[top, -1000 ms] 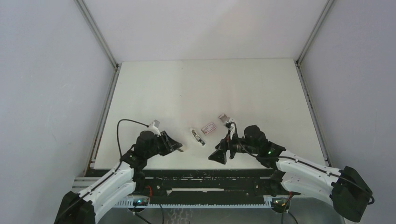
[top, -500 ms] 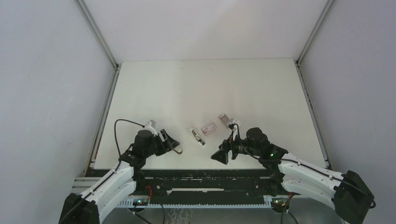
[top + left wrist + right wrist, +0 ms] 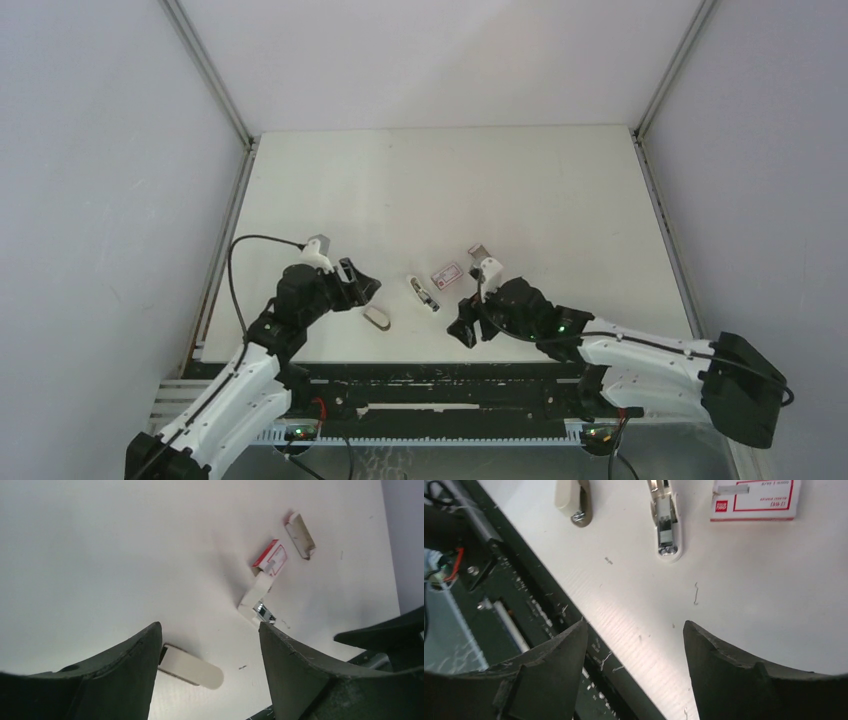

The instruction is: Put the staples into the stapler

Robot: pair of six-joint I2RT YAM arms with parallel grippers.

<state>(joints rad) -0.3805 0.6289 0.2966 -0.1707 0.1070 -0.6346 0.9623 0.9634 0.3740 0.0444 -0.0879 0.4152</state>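
left gripper [image 3: 210,627] released — empty | right gripper [image 3: 635,623] released, over table's [image 3: 450,180] near edge | staples [image 3: 447,272] beside stapler [image 3: 424,292], mid-table

This looks like a robotics lab test cell. A bare white tabletop [image 3: 450,190] is closed in by plain pale walls [image 3: 100,200] and aluminium frame posts [image 3: 208,72]. A left robot arm [image 3: 245,375] and a right robot arm [image 3: 640,352] are bolted to a black rail [image 3: 440,385] at its near edge.

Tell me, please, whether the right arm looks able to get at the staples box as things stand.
Probably yes. The right gripper hovers open just short of the staples, with bare table between them; the white stapler piece lies off to one side of that path.
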